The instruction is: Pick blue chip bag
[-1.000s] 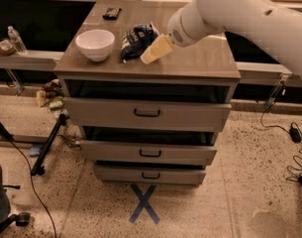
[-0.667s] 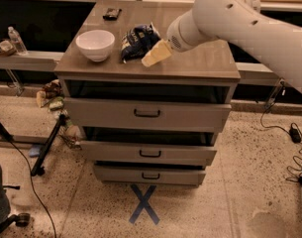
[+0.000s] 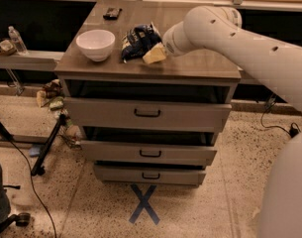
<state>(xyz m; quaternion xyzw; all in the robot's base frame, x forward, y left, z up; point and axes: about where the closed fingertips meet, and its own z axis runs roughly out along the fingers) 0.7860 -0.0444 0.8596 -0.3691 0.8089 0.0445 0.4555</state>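
Note:
The blue chip bag (image 3: 137, 40) is dark navy foil with white patches. It lies on the wooden top of the drawer cabinet (image 3: 200, 67), just right of the white bowl (image 3: 95, 43). My gripper (image 3: 154, 55) comes in from the right on the white arm (image 3: 229, 38). Its cream tip is at the bag's lower right edge, touching or almost touching it. The bag rests on the top and is not lifted.
A small dark object (image 3: 112, 13) lies at the back of the cabinet top. The cabinet has three drawers (image 3: 148, 114), slightly pulled out. A blue X (image 3: 144, 203) marks the floor in front. A bottle (image 3: 17, 39) stands on a left shelf, with clutter and cables below.
The gripper has dropped slightly at the bag's right edge. The forearm has swung so the arm now reaches in more from the right. The bag and bowl have not moved.

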